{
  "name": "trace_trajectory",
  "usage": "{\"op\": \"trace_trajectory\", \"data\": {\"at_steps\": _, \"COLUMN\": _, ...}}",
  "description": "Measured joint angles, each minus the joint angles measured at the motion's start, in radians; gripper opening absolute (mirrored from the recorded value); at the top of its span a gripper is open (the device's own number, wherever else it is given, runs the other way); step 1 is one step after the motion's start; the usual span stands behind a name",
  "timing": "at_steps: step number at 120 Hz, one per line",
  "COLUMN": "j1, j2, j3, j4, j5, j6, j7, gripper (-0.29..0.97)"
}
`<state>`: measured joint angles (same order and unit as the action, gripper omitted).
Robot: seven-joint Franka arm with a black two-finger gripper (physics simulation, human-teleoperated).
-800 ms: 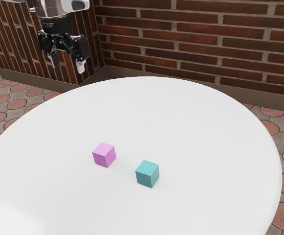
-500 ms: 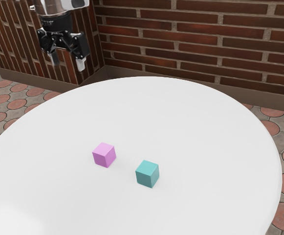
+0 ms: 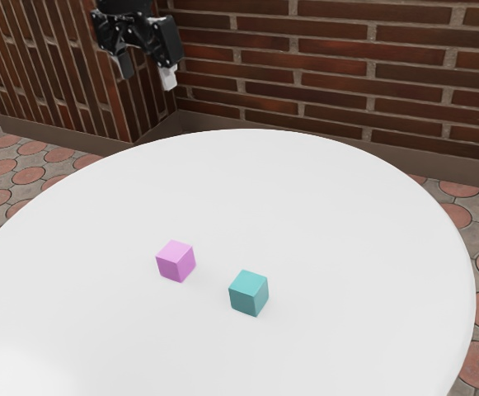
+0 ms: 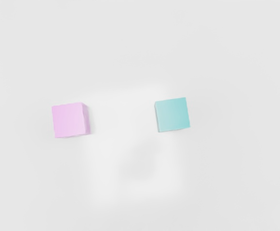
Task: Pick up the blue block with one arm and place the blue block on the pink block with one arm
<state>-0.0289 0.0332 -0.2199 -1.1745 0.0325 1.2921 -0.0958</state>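
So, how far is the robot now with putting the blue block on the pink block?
Nothing looks done yet. The blue block sits on the white table, beside the pink block and apart from it. In hand: the gripper hangs open and empty, high at the exterior view's upper left. Left: come down, grasp the blue block, lift it and set it on the pink block.
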Motion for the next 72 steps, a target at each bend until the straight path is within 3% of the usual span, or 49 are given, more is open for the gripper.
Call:
{"op": "trace_trajectory", "data": {"at_steps": 18, "j1": 0.093, "j2": 0.001, "j3": -0.083, "j4": -0.027, "j5": 0.037, "j6": 0.01, "j7": -0.001, "gripper": 0.68}}
{"op": "trace_trajectory", "data": {"at_steps": 30, "j1": 0.146, "j2": -0.073, "j3": -0.114, "j4": -0.29, "j5": 0.025, "j6": 0.119, "j7": -0.002, "gripper": 0.68}}
{"op": "trace_trajectory", "data": {"at_steps": 46, "j1": 0.104, "j2": -0.131, "j3": -0.129, "j4": -0.533, "j5": -0.027, "j6": 0.293, "j7": -0.002, "gripper": 0.68}}
{"op": "trace_trajectory", "data": {"at_steps": 72, "j1": 0.075, "j2": -0.181, "j3": -0.199, "j4": -0.755, "j5": -0.094, "j6": 0.543, "j7": -0.002, "gripper": 0.68}}
